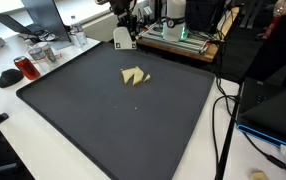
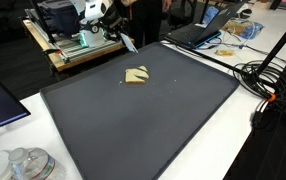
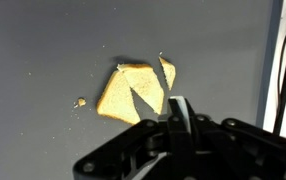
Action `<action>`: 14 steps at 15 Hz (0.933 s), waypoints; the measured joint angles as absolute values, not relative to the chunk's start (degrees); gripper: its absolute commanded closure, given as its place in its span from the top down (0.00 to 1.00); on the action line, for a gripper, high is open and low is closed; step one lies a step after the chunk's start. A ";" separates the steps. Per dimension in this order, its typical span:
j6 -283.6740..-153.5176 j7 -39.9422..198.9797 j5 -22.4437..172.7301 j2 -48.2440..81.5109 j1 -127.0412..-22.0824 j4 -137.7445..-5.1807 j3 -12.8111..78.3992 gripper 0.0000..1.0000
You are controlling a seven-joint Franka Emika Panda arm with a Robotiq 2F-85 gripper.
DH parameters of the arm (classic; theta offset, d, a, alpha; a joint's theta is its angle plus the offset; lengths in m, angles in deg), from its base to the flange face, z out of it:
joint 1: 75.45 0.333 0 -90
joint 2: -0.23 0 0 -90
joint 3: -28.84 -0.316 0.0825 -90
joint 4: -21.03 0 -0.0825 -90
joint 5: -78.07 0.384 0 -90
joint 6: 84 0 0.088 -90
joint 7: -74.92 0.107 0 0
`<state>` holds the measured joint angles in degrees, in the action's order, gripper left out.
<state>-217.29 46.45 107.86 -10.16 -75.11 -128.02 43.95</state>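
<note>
Flat tan pieces with torn, pointed edges lie together on the black mat, with a narrow sliver beside them and a crumb a little apart. Both exterior views show the tan pieces near the middle of the mat's far half. In the wrist view my gripper is shut, its fingers pressed together with something thin between them, hovering just short of the pieces. In both exterior views the gripper hangs over the mat's far edge, apart from the pieces.
A machine on a wooden board stands behind the mat. Cables run along one side. A laptop, a red object and glass jars sit on the white table around the mat.
</note>
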 measured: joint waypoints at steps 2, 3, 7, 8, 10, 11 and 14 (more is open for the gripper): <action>-216.85 44.38 109.07 -8.21 -76.18 -126.56 44.50 0.01; -216.53 43.43 109.60 -7.21 -76.78 -125.71 44.63 0.01; -215.59 41.00 110.83 -3.64 -78.93 -122.28 44.59 0.01; -215.51 40.48 111.20 -2.81 -79.36 -121.39 44.52 0.01; -215.36 39.69 111.69 -1.11 -80.13 -119.73 44.27 0.01; -215.23 39.40 111.91 -0.15 -80.49 -118.90 44.04 0.01; -214.71 38.46 112.92 3.21 -81.51 -116.39 43.13 0.01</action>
